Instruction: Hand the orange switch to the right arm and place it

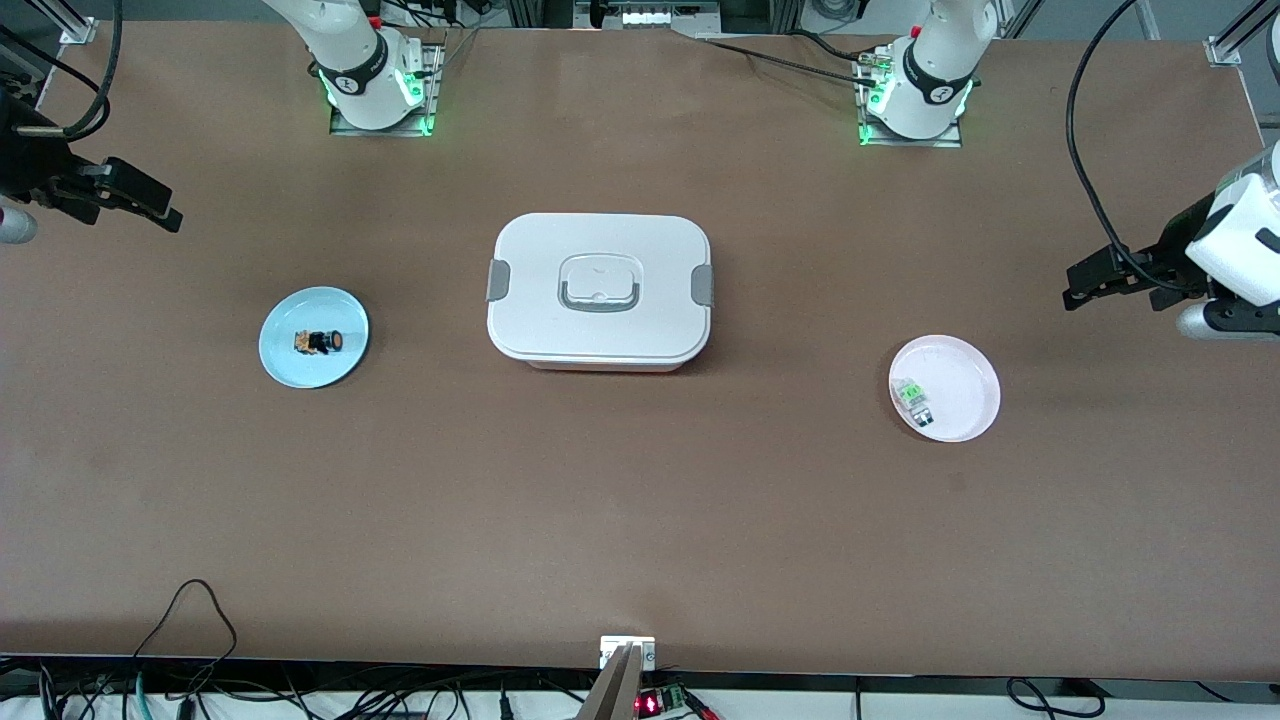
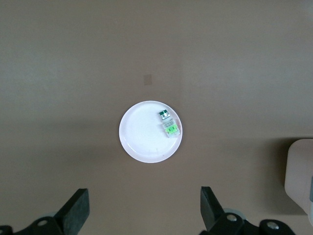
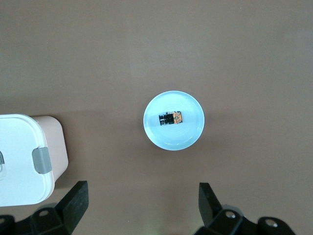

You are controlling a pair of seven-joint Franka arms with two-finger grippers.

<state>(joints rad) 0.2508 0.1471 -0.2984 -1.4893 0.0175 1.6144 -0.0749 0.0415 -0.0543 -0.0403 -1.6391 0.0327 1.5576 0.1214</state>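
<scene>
Both grippers hang wide open and empty, right gripper (image 1: 150, 205) at upper left, left gripper (image 1: 1100, 280) at right edge, so descend squarely over the orange switch (image 1: 320, 342) lying on the blue plate (image 1: 285, 365), centre left.

Both arms are glossy white Frankas on square metal base plates at the top of the frame, each base ringed by a black band with a round logo and lit green underneath. The right gripper (image 1: 150, 205) at upper left is all black with slim fingers and a silver wrist piece beside it. The left gripper (image 1: 1095, 280) at right is black below a white housing, with 1 black cable looping above it.
</scene>
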